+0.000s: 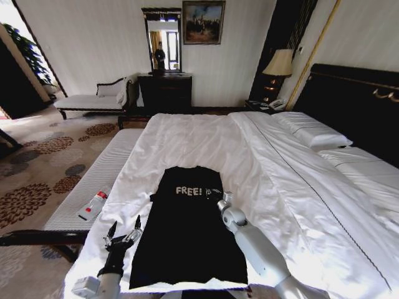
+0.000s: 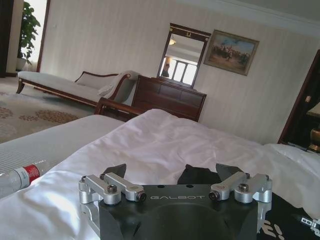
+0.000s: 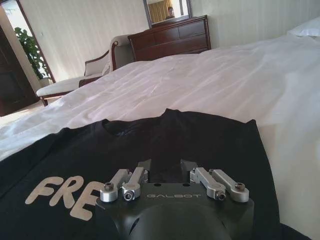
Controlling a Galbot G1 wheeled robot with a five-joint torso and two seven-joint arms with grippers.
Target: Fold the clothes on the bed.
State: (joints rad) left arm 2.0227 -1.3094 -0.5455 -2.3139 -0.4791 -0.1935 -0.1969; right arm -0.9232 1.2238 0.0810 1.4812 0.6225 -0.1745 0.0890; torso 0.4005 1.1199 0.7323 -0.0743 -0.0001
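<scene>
We have the black T-shirt (image 1: 190, 233) laid flat on the white bed (image 1: 206, 140), ready for a fold.

The T-shirt lies near the foot of the duvet, collar toward the dresser, "FREE!" facing up, likely so its edges can be reached. Our right gripper (image 1: 222, 200) sits on the cloth beside the lettering, fingers parted and pinching nothing. Our left gripper (image 1: 124, 232) hovers just off the shirt's left edge, fingers spread. A water bottle (image 1: 93, 205) rests on the bench (image 1: 100, 180) alongside.
</scene>
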